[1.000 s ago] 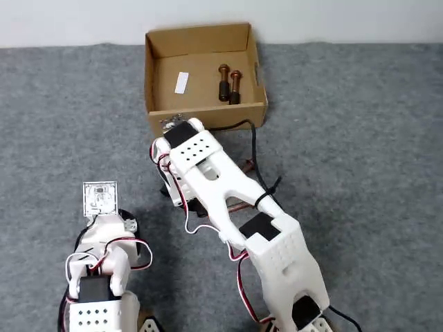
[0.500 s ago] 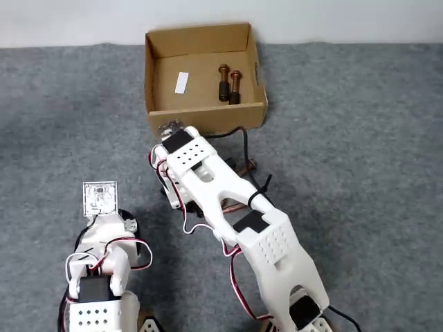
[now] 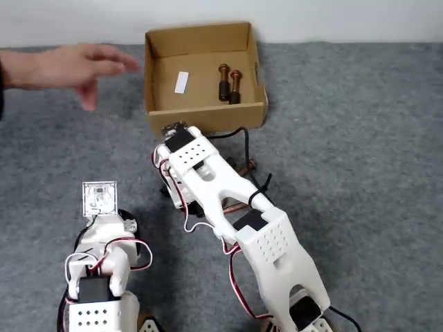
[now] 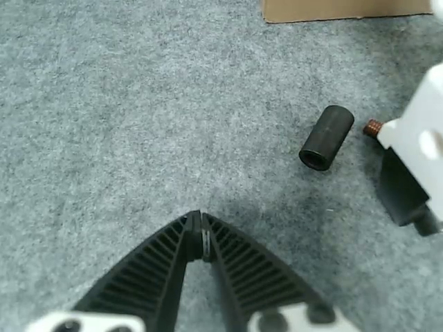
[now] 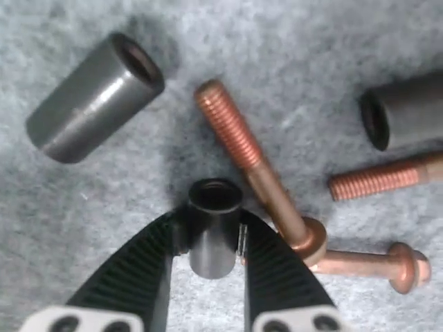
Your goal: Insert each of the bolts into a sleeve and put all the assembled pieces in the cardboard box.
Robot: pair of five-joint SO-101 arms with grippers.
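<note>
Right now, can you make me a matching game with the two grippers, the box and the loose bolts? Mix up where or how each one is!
1 right gripper
2 left gripper
3 box
4 loose bolts

a lying on the carpet
b shut, empty
c two assembled pieces inside
d shut on a sleeve

Pairs: 1-d, 2-b, 3-c, 4-a

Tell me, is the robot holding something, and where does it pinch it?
Yes. The right gripper pinches a black sleeve across its round sides, open end showing. The left gripper is shut on nothing.
</note>
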